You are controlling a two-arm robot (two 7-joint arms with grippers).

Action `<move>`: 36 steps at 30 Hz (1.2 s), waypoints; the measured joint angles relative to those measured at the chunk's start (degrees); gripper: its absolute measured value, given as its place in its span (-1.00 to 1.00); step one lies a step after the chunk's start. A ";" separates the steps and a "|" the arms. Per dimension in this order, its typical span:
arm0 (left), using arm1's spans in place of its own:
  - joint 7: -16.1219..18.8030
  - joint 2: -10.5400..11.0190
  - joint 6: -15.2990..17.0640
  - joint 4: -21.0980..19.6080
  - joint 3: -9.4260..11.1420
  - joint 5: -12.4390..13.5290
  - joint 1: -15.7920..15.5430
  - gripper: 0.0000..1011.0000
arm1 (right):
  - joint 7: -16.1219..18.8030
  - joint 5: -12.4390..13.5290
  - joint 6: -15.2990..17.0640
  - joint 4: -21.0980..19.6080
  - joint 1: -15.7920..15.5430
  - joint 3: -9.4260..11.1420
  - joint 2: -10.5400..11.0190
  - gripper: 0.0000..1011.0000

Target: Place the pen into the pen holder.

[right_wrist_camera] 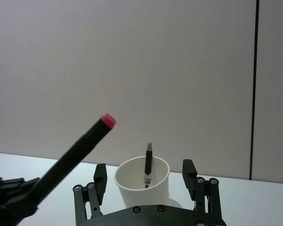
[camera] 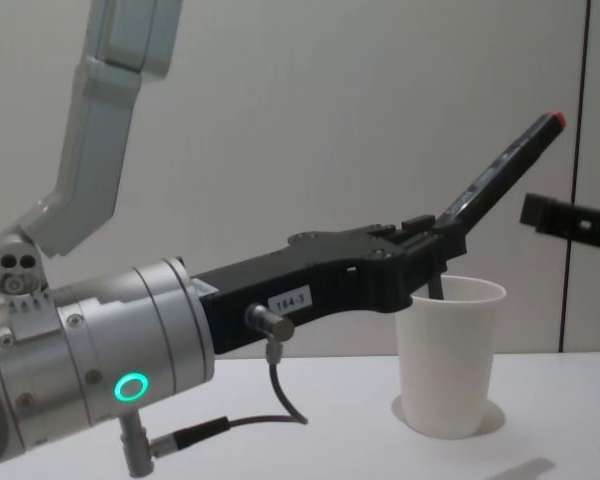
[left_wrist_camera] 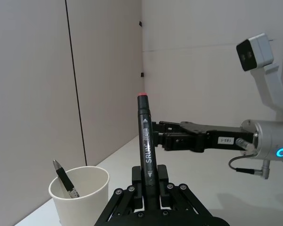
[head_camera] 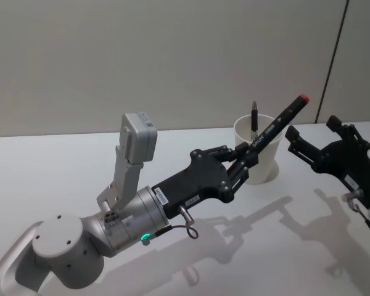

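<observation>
The pen [head_camera: 277, 123], a black marker with a red end cap, is clamped near its lower end by the left gripper [head_camera: 250, 154]. It slants toward 2 o'clock over the rim of the pen holder [head_camera: 259, 168], a smooth white paper cup on the white table [head_camera: 80, 160]. In the left wrist view its white lettering reads roughly "SRLIN". 1 slim black pen [head_camera: 254, 117] stands inside the cup. At the cup's 3 o'clock, the right gripper [head_camera: 311, 129] holds its fingers wide apart, empty. The chest view gives a white sticker [camera: 290, 299] on the left gripper, beginning "184".

Bright, even light from above; soft grey shadows [head_camera: 253, 220] spread over the white table [head_camera: 61, 166], near right
</observation>
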 joint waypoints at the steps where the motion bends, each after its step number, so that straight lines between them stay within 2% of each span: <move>1: 0.00 -0.01 0.00 0.00 0.01 0.02 -0.01 -0.63 | 0.32 1.07 0.34 -0.41 -0.24 0.21 0.28 0.98; 3: 0.01 -0.02 0.01 0.02 0.02 0.05 -0.02 -0.62 | 0.90 2.79 0.91 -1.30 -0.80 0.67 0.99 0.98; 6: 0.03 -0.03 0.01 0.04 0.04 0.07 -0.03 -0.63 | 2.53 7.42 2.62 -3.33 -2.30 1.93 3.04 0.98; 8: 0.04 -0.04 0.01 0.05 0.04 0.09 -0.04 -0.63 | 3.16 9.10 3.33 -3.95 -2.82 2.41 3.79 0.98; 13: 0.06 -0.05 0.01 0.07 0.05 0.12 -0.05 -0.62 | 5.87 15.83 6.21 -6.45 -5.49 4.83 7.80 0.98; 15: 0.06 -0.04 0.01 0.07 0.05 0.13 -0.06 -0.63 | 6.46 17.19 6.73 -6.87 -6.09 5.39 8.69 0.98; 16: 0.06 -0.04 0.01 0.07 0.05 0.13 -0.06 -0.63 | 7.25 18.97 7.41 -7.57 -7.01 6.23 10.07 0.98; 22: 0.07 -0.04 0.01 0.07 0.05 0.16 -0.06 -0.63 | 9.45 23.84 8.88 -9.04 -8.77 8.08 13.03 0.98; 29: 0.06 -0.04 0.01 0.07 0.04 0.17 -0.06 -0.63 | 10.28 27.12 9.31 -9.81 -8.88 8.47 13.81 0.98; 36: 0.06 -0.04 0.01 0.07 0.04 0.17 -0.05 -0.63 | 8.95 28.40 9.11 -9.84 -7.24 7.10 11.58 0.98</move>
